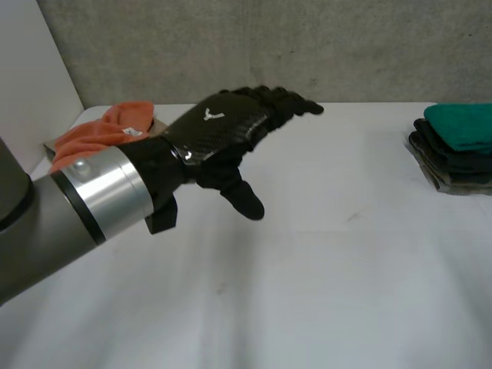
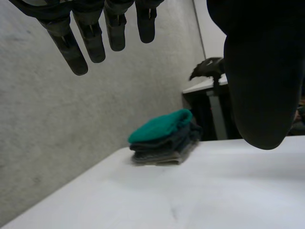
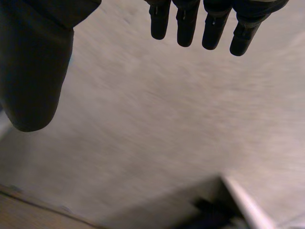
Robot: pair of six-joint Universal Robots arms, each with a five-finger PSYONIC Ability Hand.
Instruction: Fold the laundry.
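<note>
Left hand point(image 1: 221, 132): fingers straight, spread, empty, above white table point(image 1: 330, 277). Right hand point(image 3: 33, 71): fingers straight, empty. Orange cloth point(image 1: 104, 131): crumpled, far left corner. Folded stack point(image 1: 457, 146), green on top: far right edge

The wide middle of the white table point(image 1: 346, 269) is open, so a hand could slide across it from the front edge to the grey wall point(image 1: 307, 46) at the back. A pile of folded clothes point(image 1: 457, 150) with a green one on top sits by the far right edge, and a bunched orange cloth point(image 1: 104, 131) sits in the far left corner. The left hand point(image 1: 223, 138) hangs over the middle with fingers straight, and there is room under it.
</note>
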